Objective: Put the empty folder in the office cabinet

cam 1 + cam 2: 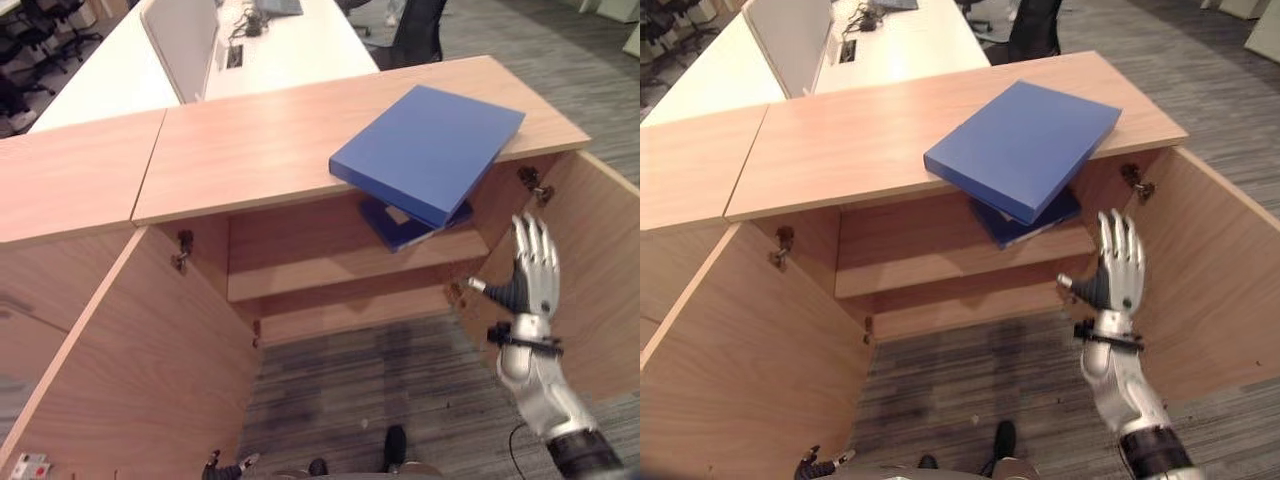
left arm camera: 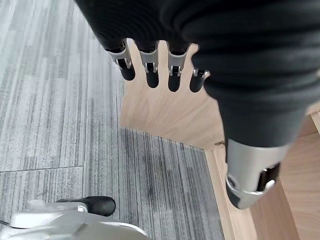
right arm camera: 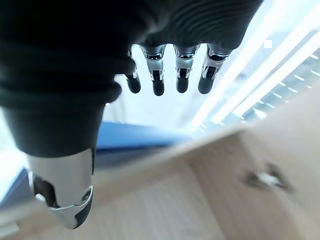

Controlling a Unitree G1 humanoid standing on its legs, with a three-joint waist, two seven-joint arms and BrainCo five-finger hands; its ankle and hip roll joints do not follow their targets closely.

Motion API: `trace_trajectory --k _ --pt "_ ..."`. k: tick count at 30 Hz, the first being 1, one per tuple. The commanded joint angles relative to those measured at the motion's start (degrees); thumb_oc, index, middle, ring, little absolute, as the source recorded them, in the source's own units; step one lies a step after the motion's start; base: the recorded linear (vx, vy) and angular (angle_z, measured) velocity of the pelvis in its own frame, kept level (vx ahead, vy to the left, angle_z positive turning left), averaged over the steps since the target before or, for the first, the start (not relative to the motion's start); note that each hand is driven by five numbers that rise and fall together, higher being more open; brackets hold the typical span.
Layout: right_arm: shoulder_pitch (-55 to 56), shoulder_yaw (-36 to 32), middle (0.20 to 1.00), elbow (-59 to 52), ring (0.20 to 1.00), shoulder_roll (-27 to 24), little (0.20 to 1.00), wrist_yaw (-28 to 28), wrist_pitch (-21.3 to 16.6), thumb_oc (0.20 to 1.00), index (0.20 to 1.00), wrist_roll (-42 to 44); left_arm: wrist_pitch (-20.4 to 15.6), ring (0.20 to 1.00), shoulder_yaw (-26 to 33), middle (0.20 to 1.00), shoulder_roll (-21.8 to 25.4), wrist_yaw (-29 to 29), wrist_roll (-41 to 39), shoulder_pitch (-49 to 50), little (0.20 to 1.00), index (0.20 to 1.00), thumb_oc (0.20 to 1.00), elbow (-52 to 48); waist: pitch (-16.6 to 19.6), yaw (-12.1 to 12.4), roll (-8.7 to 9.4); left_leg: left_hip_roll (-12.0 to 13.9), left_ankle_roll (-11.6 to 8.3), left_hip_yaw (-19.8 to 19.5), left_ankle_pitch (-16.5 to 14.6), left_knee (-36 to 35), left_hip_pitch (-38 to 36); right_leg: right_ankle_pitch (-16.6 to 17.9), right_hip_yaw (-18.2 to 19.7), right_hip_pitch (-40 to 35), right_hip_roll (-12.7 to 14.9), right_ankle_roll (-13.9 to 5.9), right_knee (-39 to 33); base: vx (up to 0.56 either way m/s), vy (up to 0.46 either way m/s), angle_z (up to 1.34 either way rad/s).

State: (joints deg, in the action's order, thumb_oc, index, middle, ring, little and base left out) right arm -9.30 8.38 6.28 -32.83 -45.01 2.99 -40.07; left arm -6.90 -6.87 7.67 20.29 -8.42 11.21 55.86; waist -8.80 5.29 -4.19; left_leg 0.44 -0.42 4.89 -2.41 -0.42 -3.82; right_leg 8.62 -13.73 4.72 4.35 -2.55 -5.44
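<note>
Right now the blue folder (image 1: 430, 150) lies flat on the cabinet top (image 1: 250, 150), at its front edge toward the right end, with one corner jutting out past that edge over the open cabinet. Its long axis runs slantwise, from the overhanging front corner back toward the far right corner of the top. Just under it, on the upper shelf (image 1: 300, 270), we see a second dark blue item (image 1: 405, 225), mostly covered by the folder above, so we cannot say what it is.

Our right hand (image 1: 528, 275) is raised in front of the open right door (image 1: 600, 280), fingers straight and spread, holding nothing. The folder sits above it and to its left, near but not touching. Our left hand (image 2: 160, 70) hangs low by the open left door (image 1: 120, 370), fingers straight and relaxed, also empty, and well apart from the folder. We judge the right hand the nearer one for the pick-up, reaching up to the overhanging corner.

The lower part of the cabinet is hidden behind the shelf edge, and the right wrist view gives only a blurred blue band for the folder
</note>
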Motion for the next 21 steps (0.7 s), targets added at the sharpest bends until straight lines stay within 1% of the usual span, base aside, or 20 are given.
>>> trace_trajectory --k 1,2,3,4,5,7,10,11,13,17,21 --pt "-3.4 -1.9 1.0 -4.5 1.0 -0.8 1.0 -5.6 1.9 1.0 1.0 -2.3 -1.9 1.0 -2.1 1.0 1.9 1.3 -0.4 -4.4 1.0 1.0 1.0 0.2 -4.5 0.0 1.06 1.6 -2.09 -2.6 -3.3 7.8 8.4 -7.7 -1.3 -3.4 5.0 -5.12 4.7 -0.26 -0.014 0.27" --pt "-4.2 -2.6 1.0 -4.6 1.0 -0.8 1.0 -6.5 2.6 1.0 1.0 -2.2 -2.1 1.0 -2.3 1.0 1.9 1.5 -1.0 -5.2 1.0 1.0 1.0 0.3 -5.4 -0.2 0.85 1.5 -2.03 -2.7 -3.7 9.6 10.7 -7.7 -1.0 -1.2 5.4 -4.92 6.2 -0.19 -0.004 0.35" --pt "-4.4 -2.6 1.0 -4.6 1.0 -0.8 1.0 -6.5 2.6 1.0 1.0 -2.2 -2.1 1.0 -2.2 1.0 1.9 1.5 -1.0 -5.3 1.0 1.0 1.0 0.4 -5.2 -0.2 0.85 1.5 -1.99 -2.7 -3.9 10.2 11.5 -7.8 -1.0 -0.5 5.5 -4.91 6.7 -0.31 0.012 0.31" --pt "-6.2 -4.0 1.0 -5.4 1.0 -0.3 1.0 -8.4 3.5 1.0 1.0 -1.7 -2.9 1.0 -2.6 1.0 1.9 2.2 -2.7 -6.9 1.0 1.0 1.0 0.3 -6.9 -0.7 0.44 1.4 -1.5 -2.6 -4.6 14.0 16.9 -8.0 -0.2 5.4 6.3 -4.47 10.7 -0.29 0.02 0.19" --pt "-6.7 -4.5 1.0 -5.9 1.0 -0.2 1.0 -9.2 3.7 1.0 1.0 -1.7 -3.1 1.0 -2.6 1.0 1.9 2.4 -3.0 -7.3 1.0 1.0 1.0 0.3 -7.1 -0.7 0.23 1.5 -1.23 -2.3 -5.6 15.9 19.3 -8.3 0.5 8.1 6.2 -4.21 12.6 -0.36 0.032 0.03" --pt "-7.6 -5.4 1.0 -6.9 1.0 -0.1 1.0 -10.0 4.2 1.0 1.0 -1.9 -3.1 1.0 -2.2 1.0 1.8 2.6 -3.5 -7.9 1.0 1.0 1.0 1.1 -6.2 -0.5 0.21 1.3 -0.49 -1.5 -6.6 19.3 24.4 -8.9 1.9 14.2 6.3 -3.65 16.5 -0.18 0.049 -0.25" --pt "-7.6 -7.4 1.0 -8.7 1.0 0.2 1.0 -11.7 5.2 1.0 1.0 -2.2 -3.0 1.0 -1.3 1.0 1.2 2.8 -4.1 -8.3 1.0 1.0 1.0 2.1 -5.3 0.0 0.57 1.7 0.39 0.0 -7.8 23.8 30.1 -10.1 3.9 21.0 6.5 -2.81 21.1 -0.11 0.038 -0.64" --pt "-6.8 -8.4 1.0 -9.0 1.0 0.6 1.0 -12.5 5.8 1.0 1.0 -2.4 -3.0 1.0 -0.7 1.0 0.8 3.1 -4.7 -8.7 1.0 1.0 1.0 2.9 -4.8 -0.1 0.55 2.1 0.25 -0.3 -9.7 25.3 31.2 -11.7 5.0 22.7 6.2 -3.03 23.0 0.02 0.014 -0.55" --pt "-6.1 -8.9 1.0 -9.4 1.0 0.8 1.0 -12.8 6.1 1.0 1.0 -2.4 -3.0 1.0 -0.5 1.0 0.6 3.2 -4.9 -8.8 1.0 1.0 1.0 3.2 -4.5 -0.1 0.69 2.3 0.32 -0.1 -10.2 26.3 32.3 -12.1 5.3 23.9 6.2 -2.89 23.9 0.01 0.003 -0.15" --pt "-3.6 -10.5 1.0 -10.1 1.0 1.8 1.0 -14.0 6.5 1.0 1.0 -2.4 -2.8 1.0 -0.1 1.0 -0.2 3.4 -4.9 -9.0 1.0 1.0 1.0 4.4 -3.8 -0.8 1.01 2.2 0.8 0.2 -11.1 28.2 34.8 -12.2 6.4 27.2 6.3 -2.87 25.7 -0.03 0.014 -0.12" --pt "-2.8 -10.7 1.0 -9.5 1.0 2.8 1.0 -14.7 6.3 1.0 1.0 -1.2 -2.8 1.0 0.0 1.0 -0.7 3.7 -5.0 -8.7 1.0 1.0 1.0 5.1 -3.1 -1.2 1.71 2.7 1.17 1.5 -11.7 29.6 36.9 -11.1 7.7 30.0 6.2 -3.31 25.7 -0.02 0.015 -0.17"
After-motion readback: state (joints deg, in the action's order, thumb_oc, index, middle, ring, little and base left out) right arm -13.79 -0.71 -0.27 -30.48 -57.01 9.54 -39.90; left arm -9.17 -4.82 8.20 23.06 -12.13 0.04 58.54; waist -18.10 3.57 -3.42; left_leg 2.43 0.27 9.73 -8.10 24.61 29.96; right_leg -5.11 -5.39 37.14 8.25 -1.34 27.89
